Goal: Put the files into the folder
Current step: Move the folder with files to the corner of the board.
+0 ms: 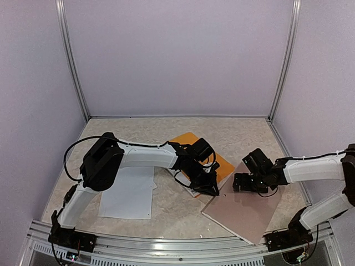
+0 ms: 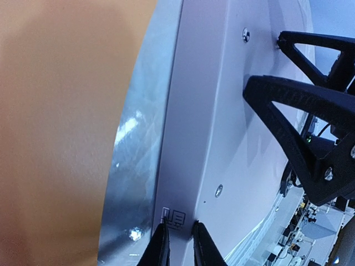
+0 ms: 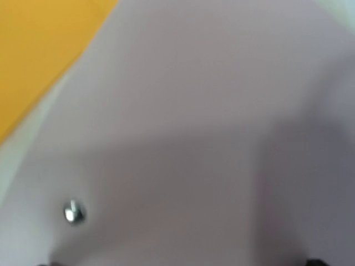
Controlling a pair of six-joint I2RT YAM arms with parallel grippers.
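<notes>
The left jaws sit at the white spine strip (image 2: 222, 111) of the folder (image 1: 191, 141), the right jaws over the pinkish-brown board: left gripper (image 2: 180, 246) nearly closed, grip indeterminate; right gripper (image 2: 266, 64) wide open, empty.

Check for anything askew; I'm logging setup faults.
The pinkish-brown flat board lies turned diagonally, its near corner reaching the table's metal front rail. The loose white paper sheets are stacked unevenly, edges offset. The orange-yellow folder also sits rotated.

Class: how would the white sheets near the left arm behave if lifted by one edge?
Probably floppy: the sheets lie thin and flat, so they would droop. Likely slippery: their edges look offset, so some may slide apart.
</notes>
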